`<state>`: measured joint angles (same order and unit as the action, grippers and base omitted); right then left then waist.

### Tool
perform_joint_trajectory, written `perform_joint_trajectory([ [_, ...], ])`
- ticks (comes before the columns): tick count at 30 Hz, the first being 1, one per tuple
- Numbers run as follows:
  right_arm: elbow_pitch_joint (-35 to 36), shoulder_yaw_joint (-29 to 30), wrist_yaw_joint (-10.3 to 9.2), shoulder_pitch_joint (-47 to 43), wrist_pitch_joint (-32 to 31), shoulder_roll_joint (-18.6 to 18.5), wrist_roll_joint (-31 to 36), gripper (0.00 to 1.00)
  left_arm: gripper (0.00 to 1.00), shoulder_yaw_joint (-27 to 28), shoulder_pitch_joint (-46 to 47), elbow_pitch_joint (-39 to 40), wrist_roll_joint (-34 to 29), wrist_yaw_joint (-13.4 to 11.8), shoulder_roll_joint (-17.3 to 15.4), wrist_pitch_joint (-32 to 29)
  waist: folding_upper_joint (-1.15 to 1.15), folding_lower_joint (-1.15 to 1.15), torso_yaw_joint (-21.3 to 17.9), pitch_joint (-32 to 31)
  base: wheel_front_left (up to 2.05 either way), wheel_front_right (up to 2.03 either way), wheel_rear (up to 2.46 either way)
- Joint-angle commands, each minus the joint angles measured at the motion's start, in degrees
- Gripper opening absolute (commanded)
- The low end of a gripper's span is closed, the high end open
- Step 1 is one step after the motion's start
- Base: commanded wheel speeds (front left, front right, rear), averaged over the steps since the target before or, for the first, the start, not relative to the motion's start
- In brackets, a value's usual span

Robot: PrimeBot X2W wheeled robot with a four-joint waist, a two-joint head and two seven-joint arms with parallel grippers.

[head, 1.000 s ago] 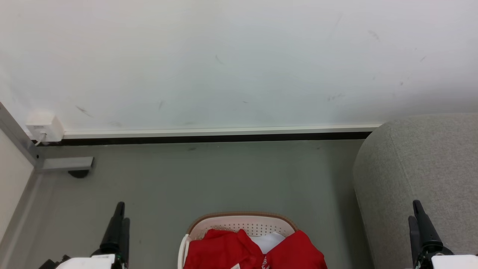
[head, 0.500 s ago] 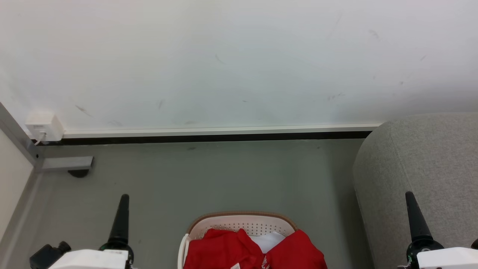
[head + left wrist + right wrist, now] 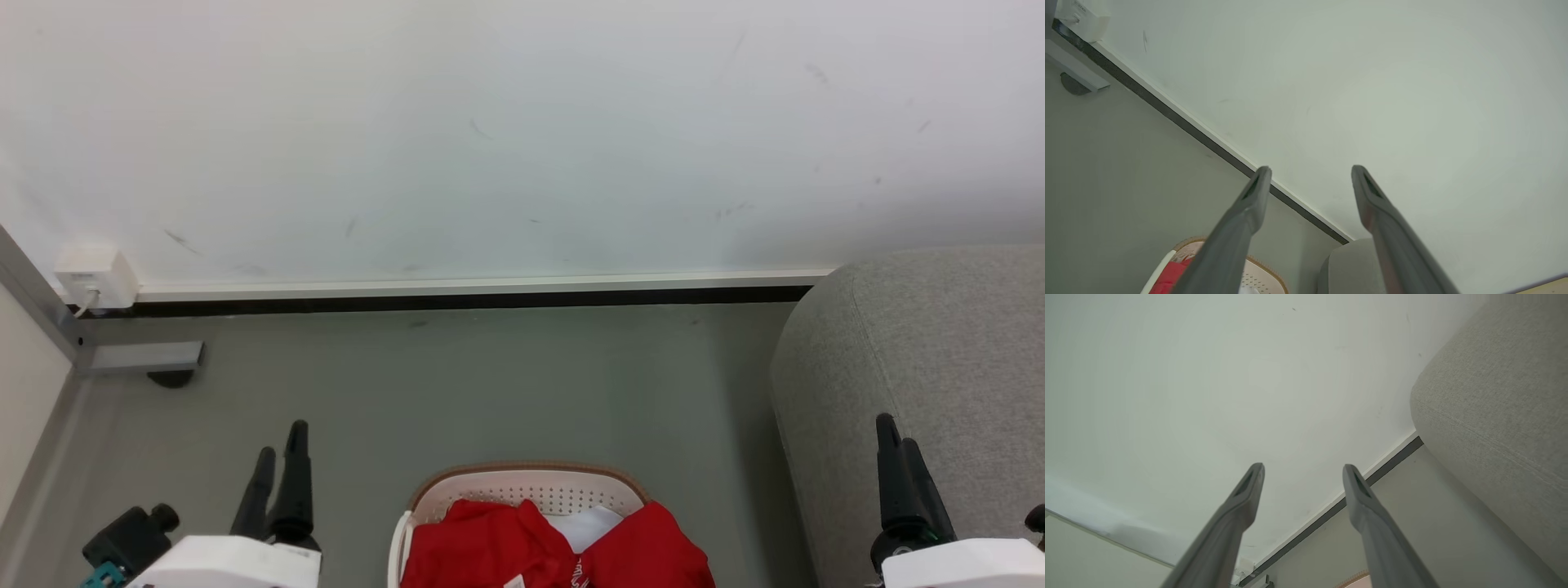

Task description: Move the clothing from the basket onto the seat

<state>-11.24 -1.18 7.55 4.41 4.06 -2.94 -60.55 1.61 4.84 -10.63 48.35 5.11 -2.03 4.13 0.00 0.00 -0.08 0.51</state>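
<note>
The task looks unstarted. A cream-white basket (image 3: pixel 522 474) with a tan rim stands on the grey floor (image 3: pixel 457 384), its near part cut off by the bottom edge of the head view. The red clothing (image 3: pixel 490 547), with a patch of white showing in it, lies heaped mostly inside the basket. Some red fabric hangs outside the basket, over its right rim. The grey fabric seat (image 3: pixel 939 343) stands to the right of the basket, near it, with a strip of floor between them. The part of the seat that shows carries no clothing.

The left tool (image 3: pixel 282 438) hangs to the left of the basket, well apart from it, fingers spread and holding nothing. The right tool (image 3: pixel 894 431) hangs to the right of the basket, in front of the seat's side, also spread wide and holding nothing. Both point past the basket toward the pale wall (image 3: pixel 522 131).

Every step seems left: reaching into the basket, gripping the clothing, carrying it to the seat. How many garments there are cannot be told.
</note>
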Motion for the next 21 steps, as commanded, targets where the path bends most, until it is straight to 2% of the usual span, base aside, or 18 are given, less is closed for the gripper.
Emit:
perform_joint_trajectory([
  [1, 0.86, 0.02, -0.04, 1.32, 0.62, -0.13, 3.48, 1.0, 1.0, -0.05, 1.22, 0.76, -3.09, -0.42, -0.64, 0.56, 0.0, 0.0, -0.04, 0.01, 0.0, 0.0, 0.0],
  [10, -0.41, -1.45, -0.05, 1.21, 2.21, -0.4, 15.13, 1.0, 1.0, -1.64, 1.33, -0.29, -11.38, -1.67, -1.24, 2.22, 0.0, 0.0, -0.04, -0.01, 0.0, 0.0, 0.0],
  [21, -3.61, -1.26, -0.06, 2.12, 4.01, 0.04, 23.75, 1.0, 1.0, -3.0, 2.05, -2.48, -18.68, -2.89, -2.25, 3.96, 0.0, 0.0, -0.14, -0.22, 0.0, 0.0, 0.0],
])
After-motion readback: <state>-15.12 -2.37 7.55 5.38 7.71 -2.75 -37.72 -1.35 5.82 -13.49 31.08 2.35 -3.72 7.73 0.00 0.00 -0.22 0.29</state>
